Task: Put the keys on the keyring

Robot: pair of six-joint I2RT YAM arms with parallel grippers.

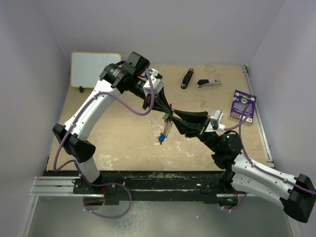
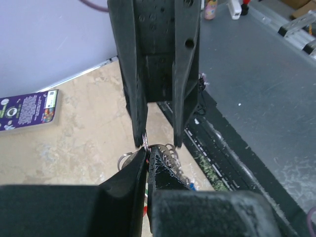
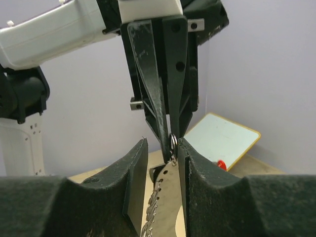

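Left jaws pressed shut on keyring. Right jaws part-spread astride key, can't tell if gripping. Right wrist view: blade runs 6-to-12, tip at keyring, 12 o'clock.

Thin silver metal keyring aloft, pinched edge-on at tips of left end effector. More small silver loops bunched just beside it. Short chain hangs straight down from ring. Small keys dangle in cluster. Flat silver toothed blade just under ring, between spread fingers of right end effector. Blue-headed key hangs lowest, at chain's end. Red and green bits near ring, too small to tell.
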